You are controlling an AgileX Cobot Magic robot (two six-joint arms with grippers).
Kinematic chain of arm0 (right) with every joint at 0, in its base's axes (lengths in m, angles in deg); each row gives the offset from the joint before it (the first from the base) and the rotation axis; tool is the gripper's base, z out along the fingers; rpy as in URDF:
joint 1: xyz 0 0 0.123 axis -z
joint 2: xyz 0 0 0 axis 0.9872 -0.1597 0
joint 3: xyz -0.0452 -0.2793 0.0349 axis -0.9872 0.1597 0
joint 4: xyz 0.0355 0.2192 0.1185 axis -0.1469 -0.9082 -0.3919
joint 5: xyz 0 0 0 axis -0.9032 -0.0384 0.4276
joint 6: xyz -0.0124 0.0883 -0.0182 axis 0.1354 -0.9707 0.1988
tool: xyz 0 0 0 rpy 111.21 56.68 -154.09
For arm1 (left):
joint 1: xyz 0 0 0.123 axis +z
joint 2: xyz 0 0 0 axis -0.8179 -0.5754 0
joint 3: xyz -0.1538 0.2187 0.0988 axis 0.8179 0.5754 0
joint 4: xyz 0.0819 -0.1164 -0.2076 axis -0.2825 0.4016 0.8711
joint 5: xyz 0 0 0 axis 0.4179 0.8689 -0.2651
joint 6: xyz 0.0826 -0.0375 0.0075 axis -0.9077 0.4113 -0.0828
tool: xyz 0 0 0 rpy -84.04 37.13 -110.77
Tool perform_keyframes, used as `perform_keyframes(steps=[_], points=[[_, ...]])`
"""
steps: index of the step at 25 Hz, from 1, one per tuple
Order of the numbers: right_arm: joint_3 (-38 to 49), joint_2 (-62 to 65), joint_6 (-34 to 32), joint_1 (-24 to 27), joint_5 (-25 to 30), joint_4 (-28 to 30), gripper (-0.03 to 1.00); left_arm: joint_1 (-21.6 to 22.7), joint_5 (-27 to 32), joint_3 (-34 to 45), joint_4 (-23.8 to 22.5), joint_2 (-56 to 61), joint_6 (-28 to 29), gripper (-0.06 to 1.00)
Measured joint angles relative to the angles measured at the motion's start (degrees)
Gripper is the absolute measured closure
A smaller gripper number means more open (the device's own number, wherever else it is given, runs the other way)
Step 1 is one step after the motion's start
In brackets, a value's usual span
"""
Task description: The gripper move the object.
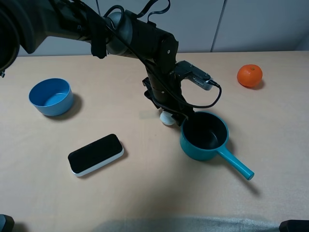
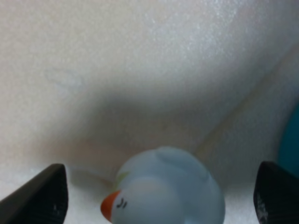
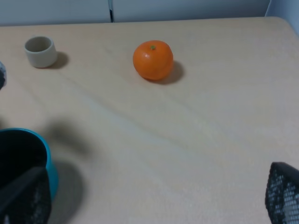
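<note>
The object, a tiny pale blue-white duck [image 1: 167, 118] with an orange beak, sits on the tan table just left of the teal saucepan [image 1: 203, 137]. My left gripper [image 1: 170, 112] reaches down over it from the dark arm. In the left wrist view the duck [image 2: 163, 184] lies between the two black fingers [image 2: 39, 196], which stand wide apart and do not touch it, so the left gripper [image 2: 159, 203] is open around it. My right gripper [image 3: 154, 200] is open and empty, with only its fingertips [image 3: 285, 196] showing.
An orange [image 1: 249, 75] lies at the far right. A blue bowl [image 1: 50, 96] stands at the left. A black and white flat device [image 1: 95, 154] lies at the front left. A small beige cup [image 3: 40, 51] shows in the right wrist view.
</note>
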Motion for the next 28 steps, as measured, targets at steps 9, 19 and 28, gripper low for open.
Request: perform_keyframes(steps=[9,19,28], points=[[0.0,0.0,0.0,0.0,0.0,0.0,0.28,0.0,8.37,-4.95,0.0,0.09,-0.01,0.15],[0.0,0.0,0.0,0.0,0.0,0.0,0.28,1.46,20.49,-13.23,-1.2,0.09,-0.01,0.08],[0.0,0.0,0.0,0.0,0.0,0.0,0.28,2.84,24.24,-14.79,-3.96,5.14,-0.01,-0.01]])
